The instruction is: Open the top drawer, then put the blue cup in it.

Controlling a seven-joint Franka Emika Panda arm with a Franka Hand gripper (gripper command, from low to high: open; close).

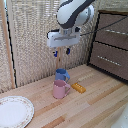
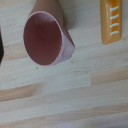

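End effector point(image 1: 61, 52) hangs empty, fingers fully apart, at twelve o'clock above the blue cup point(image 1: 62, 74); pink mug point(image 1: 60, 89) at six o'clock. No writing readable.

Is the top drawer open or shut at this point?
Shut: the top drawer front sits flush with the drawer below, nothing pulled out.
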